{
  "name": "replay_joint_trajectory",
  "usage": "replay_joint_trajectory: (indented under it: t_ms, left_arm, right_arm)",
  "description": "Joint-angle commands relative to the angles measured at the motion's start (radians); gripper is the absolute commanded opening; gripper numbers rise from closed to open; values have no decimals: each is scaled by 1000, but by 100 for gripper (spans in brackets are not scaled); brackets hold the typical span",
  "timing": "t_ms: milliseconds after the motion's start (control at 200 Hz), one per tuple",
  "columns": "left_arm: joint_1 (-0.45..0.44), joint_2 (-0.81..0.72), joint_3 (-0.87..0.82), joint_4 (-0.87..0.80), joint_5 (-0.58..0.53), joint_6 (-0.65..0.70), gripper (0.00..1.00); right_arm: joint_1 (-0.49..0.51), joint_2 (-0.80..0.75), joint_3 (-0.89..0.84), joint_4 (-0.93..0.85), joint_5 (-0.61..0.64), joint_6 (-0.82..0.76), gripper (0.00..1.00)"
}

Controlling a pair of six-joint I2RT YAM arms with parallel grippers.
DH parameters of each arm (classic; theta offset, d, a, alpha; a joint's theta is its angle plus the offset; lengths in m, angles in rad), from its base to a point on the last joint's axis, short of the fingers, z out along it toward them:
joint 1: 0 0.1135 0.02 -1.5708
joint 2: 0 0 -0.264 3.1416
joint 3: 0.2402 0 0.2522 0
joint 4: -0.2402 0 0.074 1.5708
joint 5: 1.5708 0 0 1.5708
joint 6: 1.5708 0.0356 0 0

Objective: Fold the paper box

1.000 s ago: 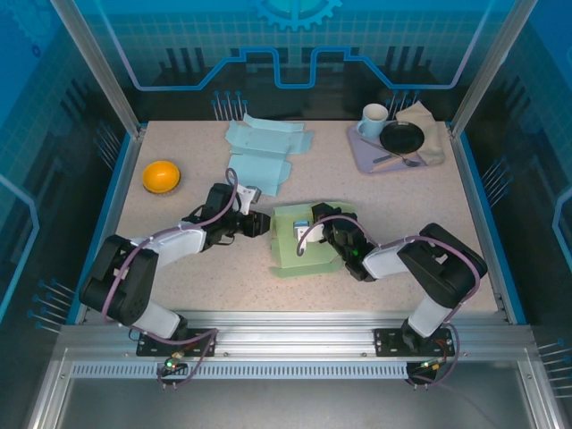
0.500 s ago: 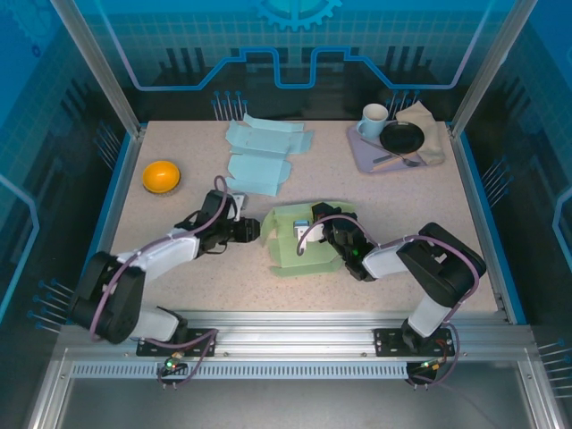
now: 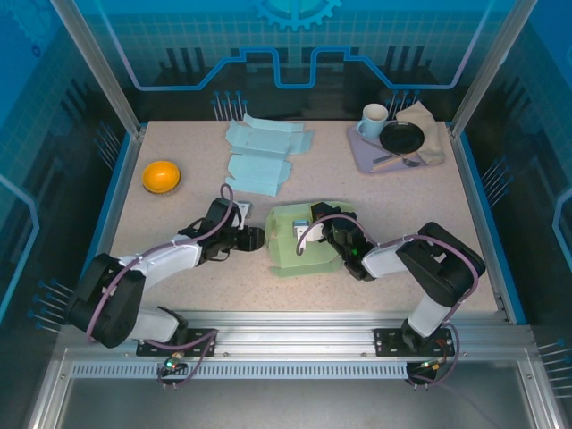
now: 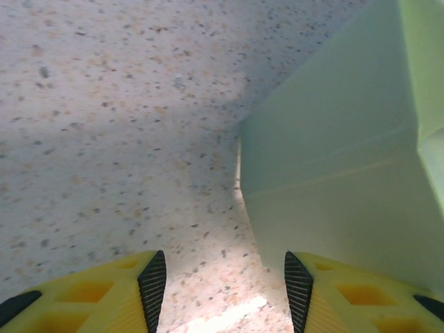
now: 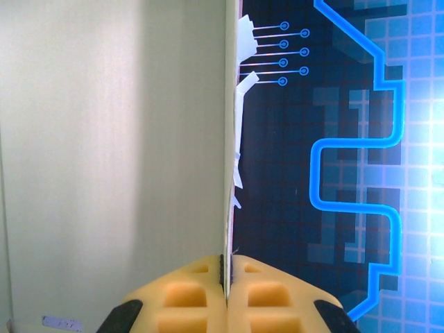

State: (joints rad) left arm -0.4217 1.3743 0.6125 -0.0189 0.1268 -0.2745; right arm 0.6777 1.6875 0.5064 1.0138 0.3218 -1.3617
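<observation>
Jaws of L gripper [image 4: 220,291] spread, empty, beside paper box [image 4: 333,159]; R gripper [image 5: 227,267] jaws pinch its wall.

No word, brand name or number can be read anywhere. The only sign to be made out is a blue gear emblem [image 3: 298,11], cut off by the upper edge of the top view, printed on the back panel [image 3: 295,54] above an angular blue outline. In the right wrist view a circuit-line pattern [image 5: 347,173] of glowing blue traces, with thin lines ending in small rings, is seen on the dark backdrop. A small pale label [image 5: 61,322] is stuck low on the green paper box [image 5: 111,139]; faint marks are printed on it, but they are too small to be read.
</observation>
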Motion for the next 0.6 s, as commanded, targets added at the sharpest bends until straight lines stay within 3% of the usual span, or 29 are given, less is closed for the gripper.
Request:
replay_joint_trajectory:
  t_ms: [0, 305, 595]
  left_arm:
    - [-26, 7, 13, 68, 37, 40, 54]
    - [-59, 25, -26, 191, 94, 162, 66]
    - [-57, 103, 14, 317, 98, 297, 69]
  right_arm:
    - [-6, 29, 4, -61, -34, 19, 0]
    - [-7, 16, 6, -71, -50, 24, 0]
    - [-12, -29, 7, -162, -121, 40, 0]
